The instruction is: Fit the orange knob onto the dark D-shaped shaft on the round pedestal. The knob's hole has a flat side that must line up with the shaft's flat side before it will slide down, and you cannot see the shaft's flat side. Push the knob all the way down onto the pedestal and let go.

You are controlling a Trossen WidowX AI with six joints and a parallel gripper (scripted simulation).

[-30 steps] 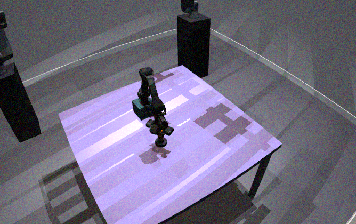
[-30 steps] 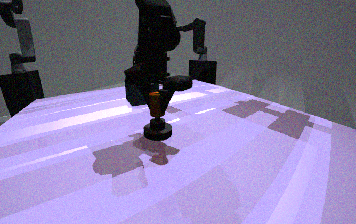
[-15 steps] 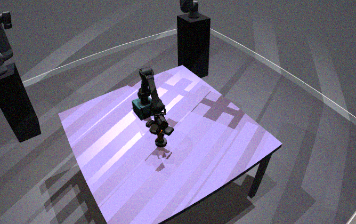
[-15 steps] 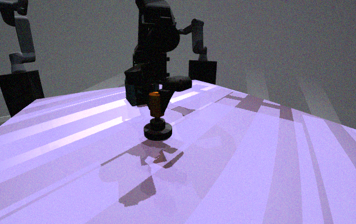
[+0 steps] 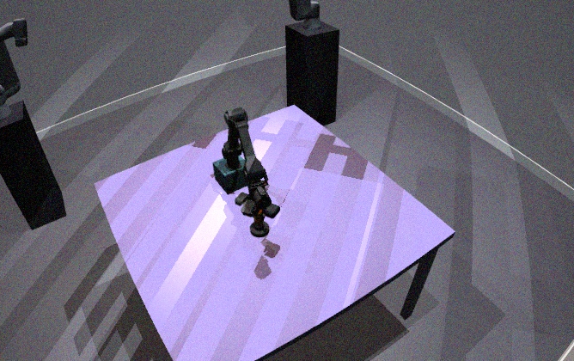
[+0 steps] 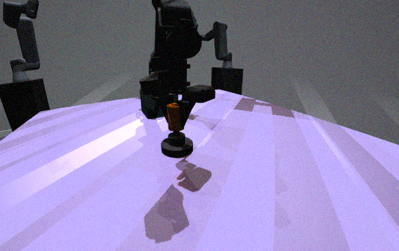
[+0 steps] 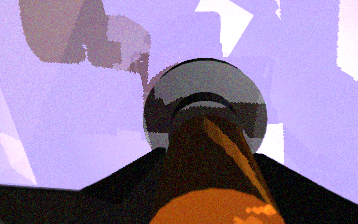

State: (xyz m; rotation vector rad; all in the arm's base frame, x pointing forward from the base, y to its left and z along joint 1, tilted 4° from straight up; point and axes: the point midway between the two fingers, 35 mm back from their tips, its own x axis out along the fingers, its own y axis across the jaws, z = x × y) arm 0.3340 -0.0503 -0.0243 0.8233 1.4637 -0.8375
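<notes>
The orange knob [image 5: 259, 216] [image 6: 173, 118] [image 7: 215, 209] stands nearly upright between the fingers, leaning slightly in the exterior view. My gripper [image 5: 259, 211] [image 6: 175, 116] [image 7: 208, 159] is shut on it. The round dark pedestal [image 5: 259, 231] [image 6: 177, 150] [image 7: 205, 77] stands on the table directly below the knob. In the exterior view the knob's lower end is just above the pedestal's raised hub, with a narrow dark gap between them. The shaft is mostly or fully hidden, and its flat side and the knob's hole cannot be seen.
The arm's teal base block [image 5: 229, 174] [image 6: 150, 107] stands on the table [image 5: 325, 251] [image 6: 101, 205] behind the pedestal. Two grey arms on black columns [image 5: 22, 170] [image 5: 311, 71] stand beyond the table. Light stripes and dark shadows cross the table top.
</notes>
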